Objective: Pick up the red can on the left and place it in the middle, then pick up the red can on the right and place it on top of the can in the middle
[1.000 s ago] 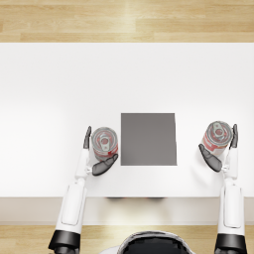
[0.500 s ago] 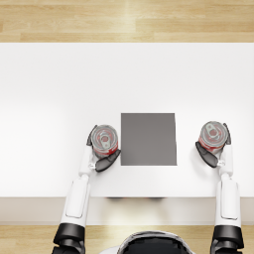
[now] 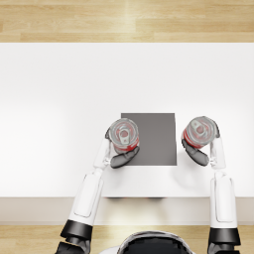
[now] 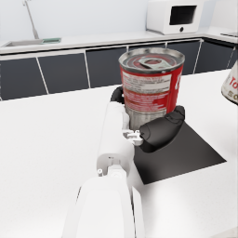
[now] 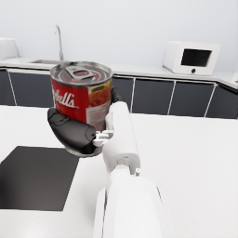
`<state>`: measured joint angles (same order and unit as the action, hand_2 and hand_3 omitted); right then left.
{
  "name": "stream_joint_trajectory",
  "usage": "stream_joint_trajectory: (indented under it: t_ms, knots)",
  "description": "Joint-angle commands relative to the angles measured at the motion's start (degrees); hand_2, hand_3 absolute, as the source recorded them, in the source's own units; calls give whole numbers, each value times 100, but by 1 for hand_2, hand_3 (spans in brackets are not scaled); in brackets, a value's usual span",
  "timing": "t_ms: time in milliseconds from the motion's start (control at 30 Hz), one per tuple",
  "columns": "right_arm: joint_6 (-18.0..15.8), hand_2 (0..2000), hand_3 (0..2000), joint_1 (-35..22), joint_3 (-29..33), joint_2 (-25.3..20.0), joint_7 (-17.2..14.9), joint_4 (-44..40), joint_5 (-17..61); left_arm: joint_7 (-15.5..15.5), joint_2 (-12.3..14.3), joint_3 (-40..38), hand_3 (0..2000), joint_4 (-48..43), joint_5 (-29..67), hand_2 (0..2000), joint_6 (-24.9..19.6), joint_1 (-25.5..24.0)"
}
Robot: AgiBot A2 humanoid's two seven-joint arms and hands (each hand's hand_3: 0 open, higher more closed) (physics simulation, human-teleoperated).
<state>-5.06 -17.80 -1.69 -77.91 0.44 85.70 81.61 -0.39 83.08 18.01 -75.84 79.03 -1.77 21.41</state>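
Head view, items listed left to right across a white table with a strip of wood floor beyond its far edge.

Left arm: white, rising from the lower left. Left hand: dark, wrapped around the left red can, fingers curled round its side. That can stands upright, silver lid with pull tab facing the camera, over the left edge of the dark grey square mat at the table's middle. Whether its base touches the mat cannot be told from above; the left wrist view shows the can gripped in the hand with the mat below and beyond it, and the can appears raised off the surface.

Mat: flat, rectangular, lying between the two cans.

Right red can: upright, lid up, just beside the mat's right edge, over bare white table. Right hand: dark, clasped around this can from the near side. The right wrist view shows the can held in the hand, red label with white lettering, clear of the tabletop. Right arm: white, rising from the lower right.

Background, wrist views: dark cabinet fronts under a pale counter, a sink tap, a white microwave.
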Motion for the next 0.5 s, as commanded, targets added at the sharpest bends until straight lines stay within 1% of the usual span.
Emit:
stream_joint_trajectory:
  t_ms: [33,133,167,233,267,300,367,400,433,467,500]
  knots:
    - [-13,2000,1520,-223,-160,-48,0,414,0,0,189,525,1520,337,0,2000,4,335]
    - [-38,2000,1520,-284,-268,-95,-2,554,0,7,381,935,1520,812,1,2000,-2,563]
    - [-47,2000,1520,-329,-329,-117,-6,605,0,-120,431,1023,1520,950,1,2000,-4,617]
    - [-53,2000,1520,-379,-421,-153,-5,656,0,-979,514,1176,1520,1226,2,2000,10,692]
    - [-59,2000,1520,-414,-451,-173,-6,640,0,-1266,557,1230,1520,1378,2,2000,2,733]
    - [-61,2000,1520,-451,-493,-195,-6,673,0,-1471,606,1248,1520,1536,2,2000,-11,787]
    - [-69,2000,1520,-517,-589,-237,-9,678,0,-1720,683,1266,1520,1851,2,2000,-31,864]
    - [-70,2000,1520,-522,-614,-250,-12,726,0,-1794,212,2409,1520,2085,2,2000,-39,1316]
    - [-75,2000,1520,-518,-644,-261,-14,765,0,-1849,643,1473,1520,2239,-2,2000,-35,1068]
    - [-72,2000,1520,-555,-665,-283,-17,792,0,-1883,291,2382,1520,2424,5,2000,-60,1427]
    - [-40,2000,1520,-552,-699,-289,-39,830,4,-1917,635,1613,1520,2615,0,2000,-72,1255]
